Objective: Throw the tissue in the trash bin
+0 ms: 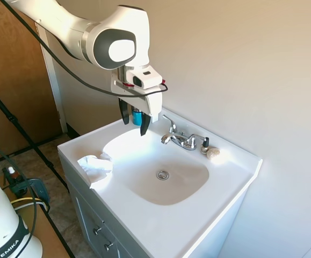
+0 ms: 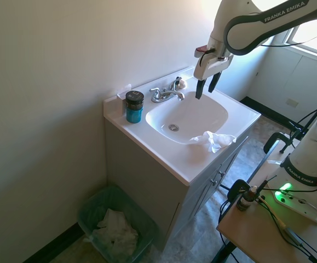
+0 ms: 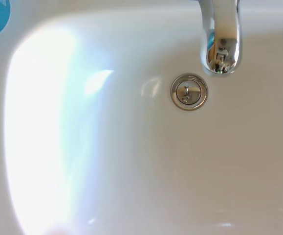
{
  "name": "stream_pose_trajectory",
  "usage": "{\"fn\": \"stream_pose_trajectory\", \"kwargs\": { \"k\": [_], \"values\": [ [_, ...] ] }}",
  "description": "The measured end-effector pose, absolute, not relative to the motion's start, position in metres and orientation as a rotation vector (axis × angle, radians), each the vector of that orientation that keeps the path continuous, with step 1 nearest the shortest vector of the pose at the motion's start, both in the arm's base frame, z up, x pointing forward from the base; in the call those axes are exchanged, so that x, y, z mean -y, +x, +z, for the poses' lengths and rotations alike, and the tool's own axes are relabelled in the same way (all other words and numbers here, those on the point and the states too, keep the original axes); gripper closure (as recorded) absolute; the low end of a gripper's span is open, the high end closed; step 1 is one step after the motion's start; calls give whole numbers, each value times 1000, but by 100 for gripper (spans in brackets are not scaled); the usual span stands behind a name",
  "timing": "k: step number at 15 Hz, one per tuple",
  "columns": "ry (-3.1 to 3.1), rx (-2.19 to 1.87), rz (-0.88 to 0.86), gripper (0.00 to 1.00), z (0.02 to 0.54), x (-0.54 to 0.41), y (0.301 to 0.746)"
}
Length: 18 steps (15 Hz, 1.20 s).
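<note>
We've got the hand (image 1: 135,122) hanging over the sink (image 1: 160,177) with its fingers spread and nothing between them — released, empty, pointing down at the basin near the faucet (image 1: 179,140). The tissue (image 1: 95,165) sits on the table's front rim, right at the edge of the sink and well apart from the hand, so we still have to travel across the basin toward it. That's where trouble could start: the tissue lies so near the outer edge that, to our eye, a descent that lands a little off could nudge it over the side and onto the floor instead of pinching it. It looks soft and crumpled too, so we might catch only a loose flap and have the rest drag or slip free on the lift. The trash bin (image 2: 116,229) stands on the floor beside the cabinet, low down at the end nearer the tissue, already holding some white paper — so the carry is out past the table edge and down. Release too early and the tissue may flutter onto the floor short of the bin. On that side of the sink stands a blue jar (image 2: 134,107) with a dark lid, and a small beige lump (image 1: 213,153) rests by the faucet — a sweeping arm could clip either.
</note>
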State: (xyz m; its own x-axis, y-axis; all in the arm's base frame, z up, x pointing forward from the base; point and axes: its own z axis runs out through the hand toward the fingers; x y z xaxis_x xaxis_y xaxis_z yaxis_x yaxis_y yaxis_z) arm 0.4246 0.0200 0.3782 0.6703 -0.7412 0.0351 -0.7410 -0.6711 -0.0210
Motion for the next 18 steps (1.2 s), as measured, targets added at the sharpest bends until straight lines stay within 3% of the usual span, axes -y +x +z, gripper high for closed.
{"fn": "stream_pose_trajectory", "kwargs": {
  "k": [8,18],
  "values": [
    [-2941,-1217,63,0,370,-26,414],
    [-3108,-1103,281,0,317,-67,386]
  ]
}}
